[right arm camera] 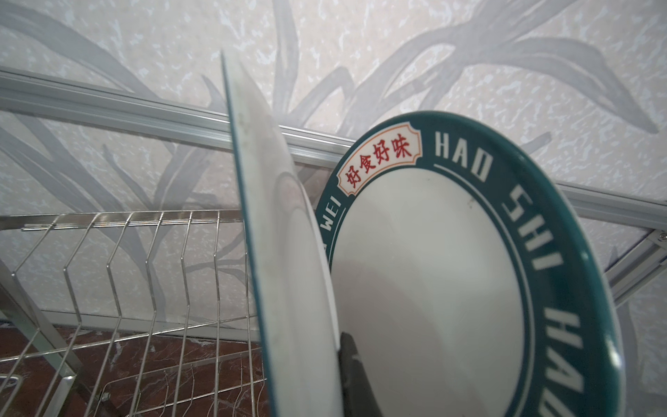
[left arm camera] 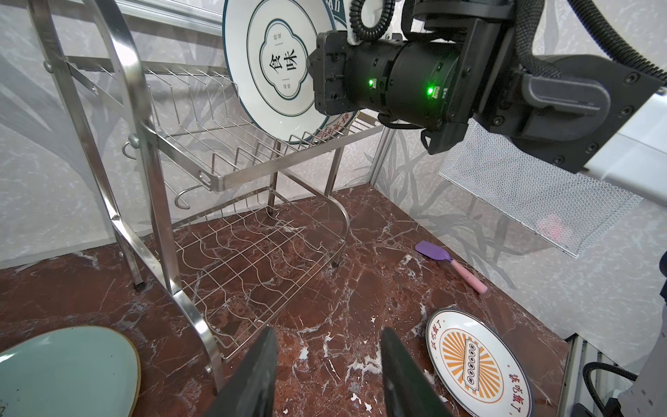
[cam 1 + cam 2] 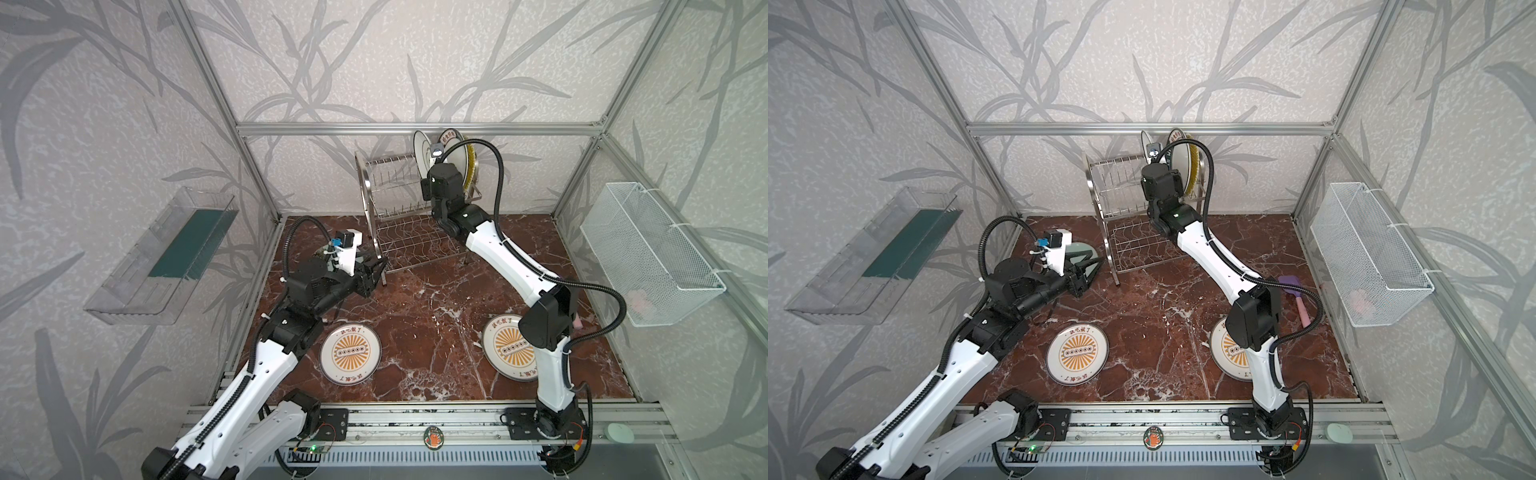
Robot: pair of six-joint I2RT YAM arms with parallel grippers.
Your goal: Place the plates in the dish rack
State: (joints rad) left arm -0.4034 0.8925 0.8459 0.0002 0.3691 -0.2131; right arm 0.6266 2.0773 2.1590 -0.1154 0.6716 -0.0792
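Note:
The dish rack point(image 3: 390, 195) point(image 2: 216, 151) stands at the back of the table. Three plates stand upright at the right end of its top tier: a white one with a dark outline motif point(image 2: 274, 72) point(image 1: 274, 252), a dark-green-rimmed one point(image 1: 433, 270) and a yellow ribbed one point(image 3: 472, 166). My right gripper point(image 1: 335, 346) is shut on the rim of the outline-motif plate; only one finger shows. Two orange sunburst plates point(image 3: 350, 353) point(image 3: 505, 345) lie flat at the front. A pale celadon plate point(image 2: 65, 368) point(image 3: 1081, 251) lies left of the rack. Beside it, my left gripper point(image 2: 329, 330) point(image 3: 1094, 266) is open and holds nothing, well above the table.
A purple spatula with a pink handle point(image 3: 1293, 293) point(image 2: 451, 260) lies on the table at the right. A white mesh basket point(image 3: 648, 253) hangs on the right wall and a clear plastic tray point(image 3: 166, 249) on the left wall. The rack's lower tier point(image 2: 252, 260) holds nothing.

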